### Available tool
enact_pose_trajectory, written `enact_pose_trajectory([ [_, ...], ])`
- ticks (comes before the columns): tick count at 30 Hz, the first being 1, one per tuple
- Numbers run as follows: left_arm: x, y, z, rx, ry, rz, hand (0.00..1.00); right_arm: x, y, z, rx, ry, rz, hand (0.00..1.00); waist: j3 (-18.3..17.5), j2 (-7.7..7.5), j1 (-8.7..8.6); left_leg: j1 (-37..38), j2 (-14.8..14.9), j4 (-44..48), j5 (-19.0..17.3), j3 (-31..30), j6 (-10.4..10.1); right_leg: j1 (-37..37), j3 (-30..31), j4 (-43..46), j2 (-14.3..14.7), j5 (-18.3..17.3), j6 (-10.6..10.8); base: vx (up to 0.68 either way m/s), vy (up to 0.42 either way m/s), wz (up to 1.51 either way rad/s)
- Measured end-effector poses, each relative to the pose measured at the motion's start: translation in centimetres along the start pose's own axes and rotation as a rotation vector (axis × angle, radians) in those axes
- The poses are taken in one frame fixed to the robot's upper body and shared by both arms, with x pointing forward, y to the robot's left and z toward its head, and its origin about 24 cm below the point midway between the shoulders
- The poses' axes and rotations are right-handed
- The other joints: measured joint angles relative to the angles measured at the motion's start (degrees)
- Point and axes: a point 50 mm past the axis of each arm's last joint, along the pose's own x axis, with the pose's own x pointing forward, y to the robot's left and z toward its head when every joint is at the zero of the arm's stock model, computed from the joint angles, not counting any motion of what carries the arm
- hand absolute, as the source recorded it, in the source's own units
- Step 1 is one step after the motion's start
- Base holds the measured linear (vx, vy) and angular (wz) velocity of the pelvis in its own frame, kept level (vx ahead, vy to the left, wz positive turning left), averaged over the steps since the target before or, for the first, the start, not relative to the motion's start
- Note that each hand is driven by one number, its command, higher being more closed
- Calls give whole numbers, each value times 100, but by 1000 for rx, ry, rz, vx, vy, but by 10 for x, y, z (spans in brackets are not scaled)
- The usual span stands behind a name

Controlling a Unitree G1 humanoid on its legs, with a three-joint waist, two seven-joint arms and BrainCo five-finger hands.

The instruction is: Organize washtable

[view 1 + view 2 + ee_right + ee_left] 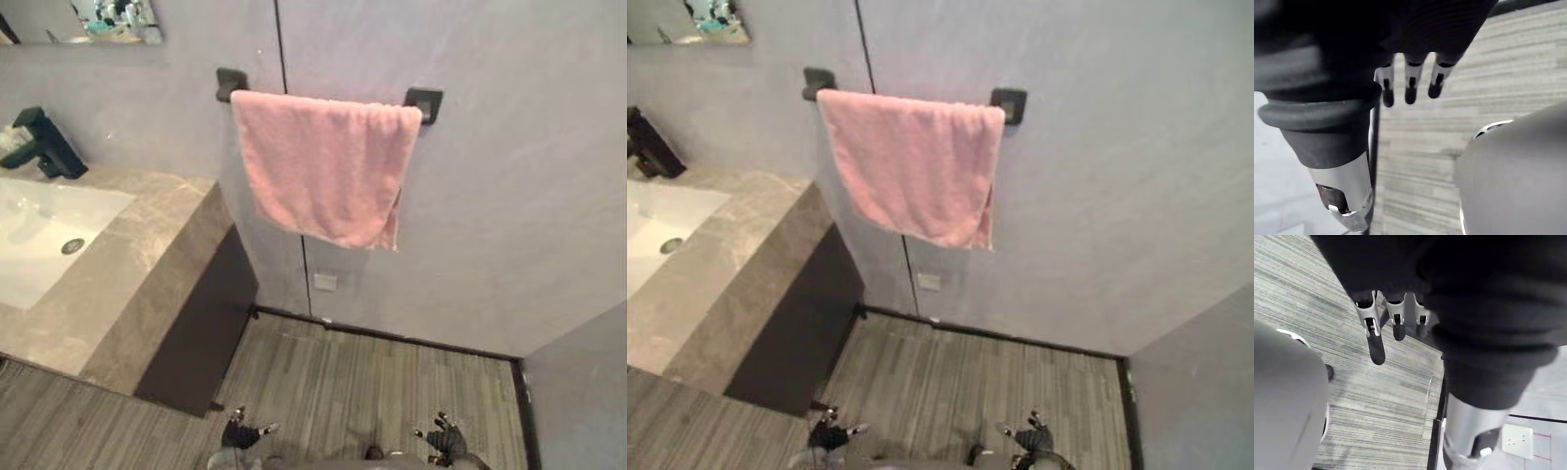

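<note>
A pink towel [323,166] hangs folded over a black wall rail [423,101] to the right of the washtable. The grey stone washtable [147,245] holds a white sink [39,235] with a round drain and a black tap [44,147] at the far left. My left hand [240,433] and right hand [446,439] hang low near the floor, far below the towel, both with relaxed straight fingers and nothing in them. The left wrist view shows my left hand's fingers [1376,340] over the wood floor; the right wrist view shows my right hand's fingers [1410,85] likewise.
A mirror [88,20] hangs above the tap at top left. A dark cabinet side [201,333] drops below the counter. A small white socket [325,282] sits low on the grey wall. Striped wood floor [372,382] lies between cabinet and wall.
</note>
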Motion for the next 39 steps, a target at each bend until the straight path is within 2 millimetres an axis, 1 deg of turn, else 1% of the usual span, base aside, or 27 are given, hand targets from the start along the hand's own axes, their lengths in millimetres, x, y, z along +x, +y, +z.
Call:
enact_pose_trajectory([
  [1,0,1,0,3,3,1,0,1,1,0,1,7,3,0,1,-8,-8,116,1,-106,74,-68,-27,63,-33,-27,34,13,-22,134,-71,3],
  [3,1,0,0,4,6,-3,0,1,1,-1,-3,13,2,0,-4,-5,-9,242,-11,-177,85,-103,-19,194,-64,-38,52,16,-27,124,-33,6],
  [6,2,0,-1,18,14,-5,0,1,-1,-1,-14,10,-1,0,6,-42,-23,343,-115,-214,101,-182,9,356,-77,-52,0,15,-26,46,39,12],
  [7,2,1,0,21,12,-4,0,1,0,-1,-19,10,1,0,7,-78,-27,367,-205,-217,138,-232,95,407,-71,-66,-83,16,-21,15,77,17],
  [9,2,1,0,24,11,-4,0,0,1,-2,-17,15,4,0,9,-96,-27,407,-279,-217,138,-268,137,504,-46,-163,-140,42,20,-4,100,18],
  [10,2,1,0,24,12,-3,0,0,2,-3,-17,19,6,0,14,-96,-17,459,-308,-215,109,-286,204,569,-49,-221,-160,66,57,-22,99,14],
  [12,2,1,-1,25,14,-4,0,0,2,-4,-16,21,7,0,14,-92,-22,474,-346,-218,98,-343,224,650,-53,-249,-194,81,81,-76,54,11],
  [16,2,0,-1,25,14,-5,0,0,2,-4,-13,21,6,0,46,-54,-25,527,-369,-223,97,-382,223,726,-48,-308,-224,128,139,-99,29,3],
  [17,2,0,-1,24,16,-6,0,0,2,-4,-9,23,4,0,64,-15,-27,577,-368,-227,97,-383,223,787,-44,-345,-220,140,160,-116,3,0],
  [18,1,0,-2,24,17,-6,0,0,2,-4,-3,24,1,0,72,-28,-29,592,-367,-231,95,-386,222,801,-44,-349,-220,141,167,-102,-8,0],
  [26,1,-3,-4,26,30,-16,0,0,1,-7,19,30,-8,0,104,14,-32,678,-359,-415,111,-428,209,844,34,-484,-159,154,174,-20,-9,0],
  [28,1,-4,-5,29,32,-19,0,0,0,-7,18,33,-8,0,92,45,-32,696,-358,-421,140,-450,167,862,31,-519,-144,181,208,90,-8,0],
  [31,2,-5,-4,34,35,-24,0,0,1,-7,20,31,-8,0,95,45,-38,813,-363,-442,157,-521,139,1020,-11,-580,-128,213,162,152,-4,7],
  [39,3,-4,0,58,22,-32,0,2,1,-4,14,26,-5,0,189,12,-31,858,-370,-499,138,-656,166,1119,-40,-700,-101,207,162,36,-4,2],
])
